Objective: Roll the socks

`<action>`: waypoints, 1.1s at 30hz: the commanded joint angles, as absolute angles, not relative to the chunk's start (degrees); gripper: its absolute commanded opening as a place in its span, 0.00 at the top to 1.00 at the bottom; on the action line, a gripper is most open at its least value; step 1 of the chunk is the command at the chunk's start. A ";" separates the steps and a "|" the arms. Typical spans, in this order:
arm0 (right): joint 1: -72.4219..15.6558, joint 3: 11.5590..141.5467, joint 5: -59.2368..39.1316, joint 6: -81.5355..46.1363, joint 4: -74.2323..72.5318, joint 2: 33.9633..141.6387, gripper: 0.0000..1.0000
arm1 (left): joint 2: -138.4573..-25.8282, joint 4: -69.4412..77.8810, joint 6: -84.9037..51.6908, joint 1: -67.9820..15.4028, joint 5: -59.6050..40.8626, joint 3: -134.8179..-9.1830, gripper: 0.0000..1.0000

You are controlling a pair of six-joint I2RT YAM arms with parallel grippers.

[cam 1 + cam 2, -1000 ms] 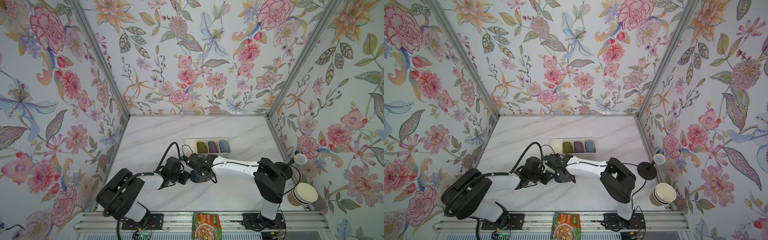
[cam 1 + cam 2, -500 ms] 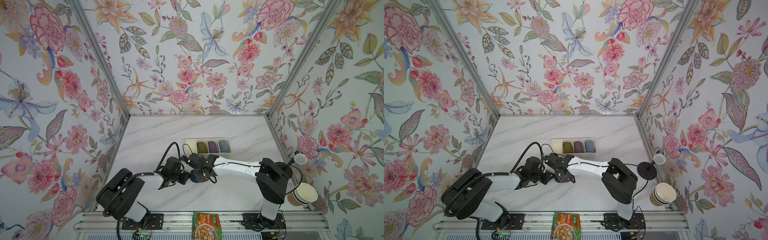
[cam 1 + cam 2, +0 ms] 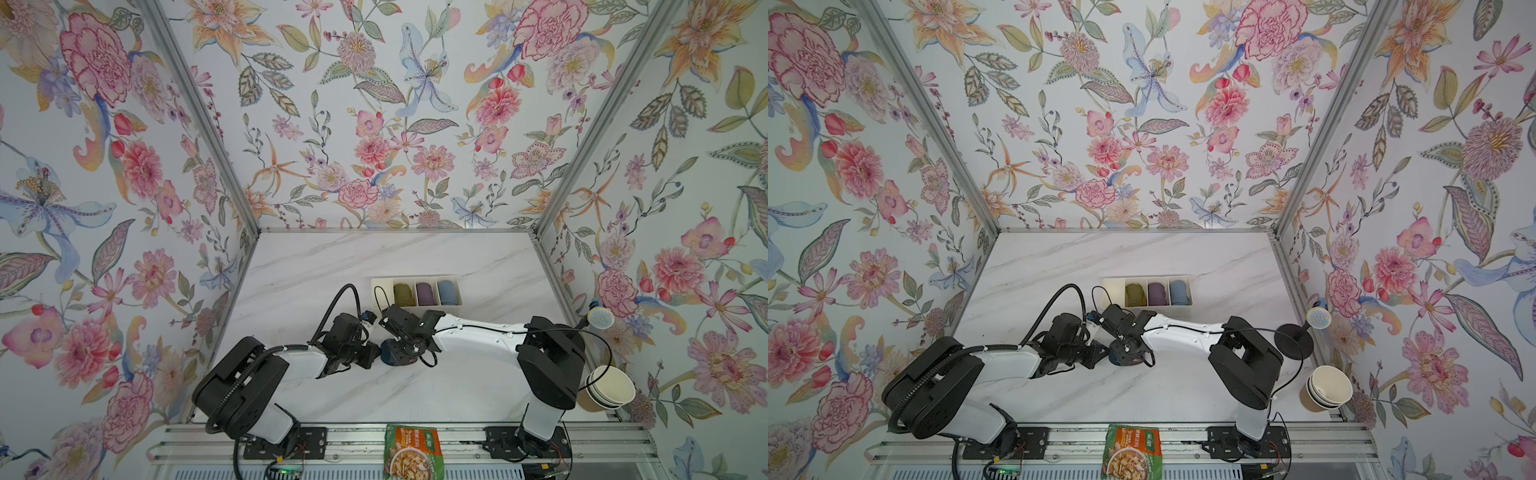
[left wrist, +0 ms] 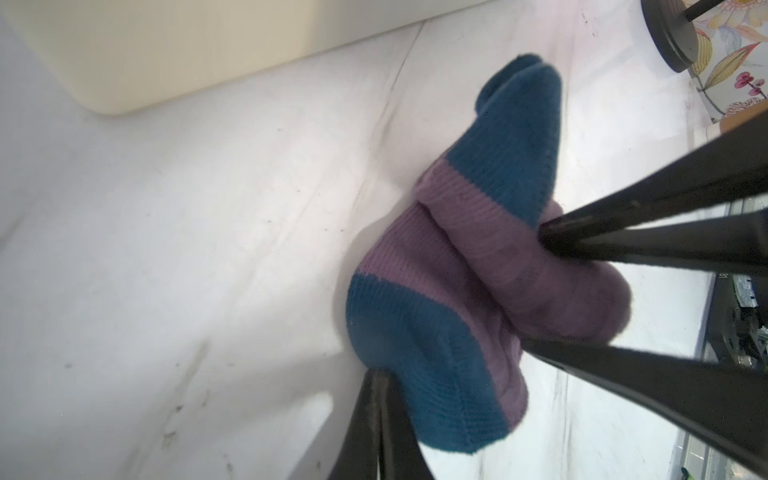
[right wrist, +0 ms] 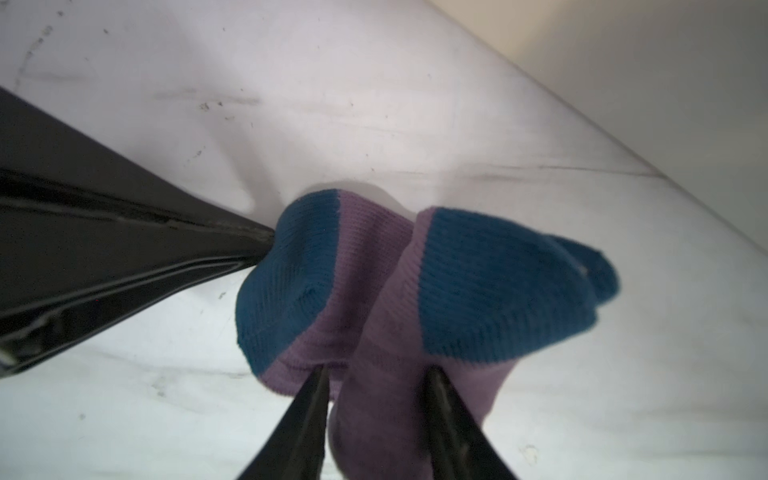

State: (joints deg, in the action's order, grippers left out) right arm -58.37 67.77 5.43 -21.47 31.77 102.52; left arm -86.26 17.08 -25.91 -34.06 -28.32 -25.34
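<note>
— Looking past the tray (image 3: pixel 382 291), where have the socks (image 3: pixel 391 356) ended up?

— On the bench (image 3: pixel 332 266), on the robot's side of the tray, just off its empty end compartment. They're a short folded bundle lying between the two arms, roughly along the tray's front wall, with the navy toes flopped toward the tray.

— Who has them?

— Both arms touch them. The left gripper (image 4: pixel 376 386) is closed right up, its tip against a navy heel. I can't tell whether any fabric is nipped. The right gripper (image 5: pixel 376 382) is partly spread, one finger on either side of the purple fold and pressing into it, so I'd call that a hold.

— Which way would the roll go?

— My guess is the right one turns the purple fold over toward the toes while the left pins the heel. The tray wall is near on that side. Away from the tray the bench is bare, so there's room to work.
</note>
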 commanded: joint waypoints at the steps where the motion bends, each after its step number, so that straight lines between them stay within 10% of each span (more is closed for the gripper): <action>1: -56.92 63.79 -0.87 -22.98 29.08 101.08 0.59 | -86.14 12.57 -24.08 -33.45 -27.64 -26.31 0.94; 33: -46.52 42.57 -25.33 -27.92 0.88 97.64 0.53 | -83.63 6.37 -22.59 -32.74 -30.37 -38.71 0.98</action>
State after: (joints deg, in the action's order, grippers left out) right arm -46.81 46.15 -24.34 -26.85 -3.09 95.50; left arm -83.22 6.07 -22.96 -33.26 -28.08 -37.21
